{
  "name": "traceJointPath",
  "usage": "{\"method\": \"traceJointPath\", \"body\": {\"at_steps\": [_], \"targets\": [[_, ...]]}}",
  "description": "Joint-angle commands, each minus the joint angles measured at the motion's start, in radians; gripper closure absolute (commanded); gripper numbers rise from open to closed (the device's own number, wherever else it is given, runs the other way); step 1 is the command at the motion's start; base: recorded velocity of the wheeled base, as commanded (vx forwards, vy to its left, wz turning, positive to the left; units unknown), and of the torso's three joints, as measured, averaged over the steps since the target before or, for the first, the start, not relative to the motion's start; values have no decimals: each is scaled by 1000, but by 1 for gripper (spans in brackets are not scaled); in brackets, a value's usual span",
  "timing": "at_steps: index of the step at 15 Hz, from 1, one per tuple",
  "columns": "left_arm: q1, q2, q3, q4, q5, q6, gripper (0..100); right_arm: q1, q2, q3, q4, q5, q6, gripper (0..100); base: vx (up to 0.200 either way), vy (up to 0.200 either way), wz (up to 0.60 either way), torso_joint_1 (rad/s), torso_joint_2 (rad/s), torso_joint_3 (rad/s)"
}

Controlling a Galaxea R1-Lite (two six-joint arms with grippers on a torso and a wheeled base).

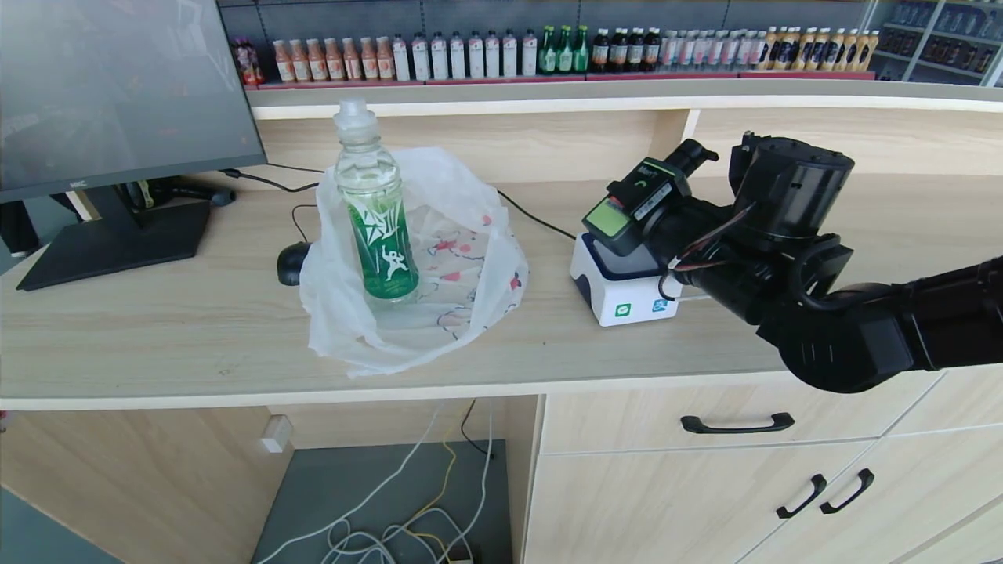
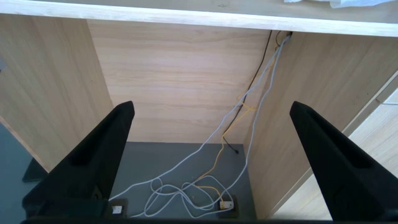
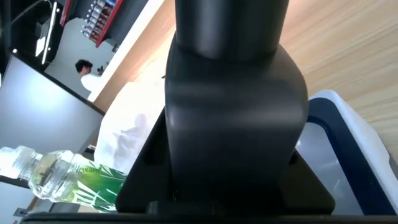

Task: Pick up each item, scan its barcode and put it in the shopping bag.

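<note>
A clear bottle point(image 1: 374, 211) with a green label stands upright inside the white plastic shopping bag point(image 1: 462, 266), which lies open on the wooden counter. To its right, my right gripper point(image 1: 682, 227) is shut on a black pump bottle, held just above a white and navy barcode scanner. In the right wrist view the black bottle's body point(image 3: 233, 112) blocks the middle, with the clear bottle point(image 3: 68, 180), the bag point(image 3: 134, 124) and the scanner point(image 3: 348, 143) around it. My left gripper point(image 2: 211, 109) is open and holds nothing, below the counter's front edge.
A monitor point(image 1: 117, 86) on its stand is at the counter's back left, with a black mouse point(image 1: 291, 262) beside the bag. A shelf of bottles point(image 1: 548, 51) runs behind. Drawers point(image 1: 736, 423) sit under the counter on the right. Loose cables point(image 2: 193, 186) lie on the floor.
</note>
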Motion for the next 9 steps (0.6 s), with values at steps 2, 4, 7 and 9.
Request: {"method": "traceJointPath", "body": {"at_steps": [2, 4, 7, 9], "targets": [[0, 0, 0, 0, 0, 0, 0, 1, 5, 5, -1, 0, 1, 100, 0, 0, 0, 0, 0, 0], [0, 0, 0, 0, 0, 0, 0, 1, 5, 28, -2, 0, 1, 100, 0, 0, 0, 0, 0, 0], [0, 0, 0, 0, 0, 2, 0, 1, 2, 48, -5, -1, 2, 100, 0, 0, 0, 0, 0, 0], [0, 0, 0, 0, 0, 0, 0, 1, 2, 51, -8, -3, 2, 100, 0, 0, 0, 0, 0, 0]]}}
